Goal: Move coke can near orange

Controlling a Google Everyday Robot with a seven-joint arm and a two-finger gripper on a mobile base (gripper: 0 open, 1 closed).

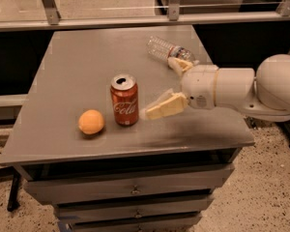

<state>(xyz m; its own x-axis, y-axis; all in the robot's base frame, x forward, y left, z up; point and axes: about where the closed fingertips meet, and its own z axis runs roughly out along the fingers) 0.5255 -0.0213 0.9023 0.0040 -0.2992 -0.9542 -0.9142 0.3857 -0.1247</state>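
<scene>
Standing upright on table: coke can, just right of orange, not touching. Gripper right of can, fingers spread, gripping nothing.

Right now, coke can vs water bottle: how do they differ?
The coke can stands upright; the water bottle lies on its side. Can is opaque red; bottle is clear. Can sits by the orange near the front; bottle lies at the back right. Both rest on the table. The open pincer is right of the can, apart.
</scene>
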